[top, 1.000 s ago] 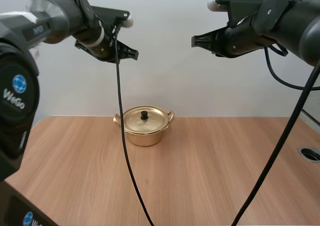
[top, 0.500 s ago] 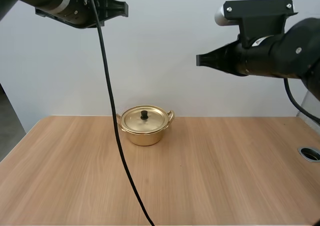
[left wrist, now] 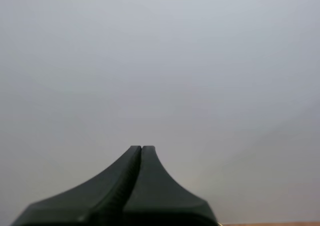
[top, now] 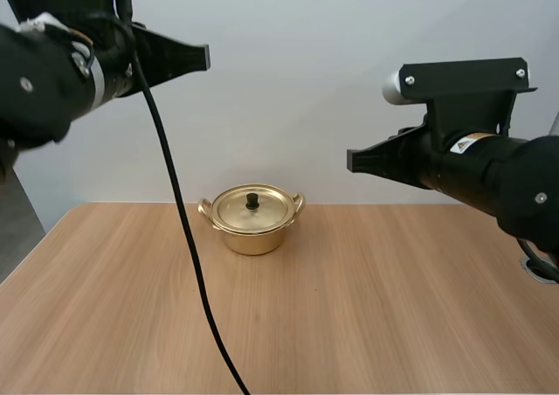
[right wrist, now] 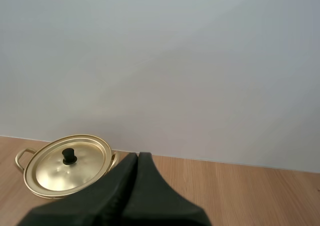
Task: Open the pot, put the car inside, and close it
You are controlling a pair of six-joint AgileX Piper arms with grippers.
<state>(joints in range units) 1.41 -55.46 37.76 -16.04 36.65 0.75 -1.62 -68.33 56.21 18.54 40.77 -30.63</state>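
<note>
A small golden pot (top: 251,222) stands at the back middle of the wooden table (top: 367,308), its lid with a black knob (top: 252,201) resting on it. The right wrist view looks at the same pot (right wrist: 67,166) and its knob (right wrist: 69,156) from above and to the right. My left gripper (top: 203,57) hangs high over the table's left side, fingers pressed together as one dark wedge (left wrist: 141,148) with nothing in them. Off to the pot's right, my right gripper (top: 351,161) is also held high and shut on nothing, its fingers a single wedge (right wrist: 137,156).
A round cable hole (top: 543,269) sits at the table's right edge. A plain grey wall rises behind the table. Bare wood spreads in front of and around the pot.
Both arms have shifted: the left gripper's tip rose higher, and the right arm sank and came nearer the camera. The pot has stayed put.
</note>
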